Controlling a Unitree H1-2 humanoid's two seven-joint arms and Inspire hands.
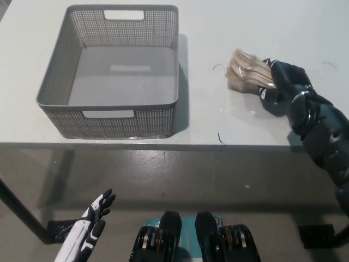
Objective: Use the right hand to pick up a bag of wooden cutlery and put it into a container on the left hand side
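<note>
White left hand (91, 219) rests low left, fingers spread, holding nothing. Empty gray mesh basket (54, 95) sits on tabletop (218, 27) w/ open top, ready for the drop. Right of it, apart, is the bag of wooden cutlery (245, 73). Black right hand (277, 87) grips its right end, prob. to carry it leftward.

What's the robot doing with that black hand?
The robot's black right hand is closed on one end of a clear bag of wooden cutlery at the right side of the white table. I cannot tell whether the bag is off the surface. The grey perforated plastic basket to the left is empty, so the bag is not in yet. The white left hand hangs open below the table's edge.
</note>
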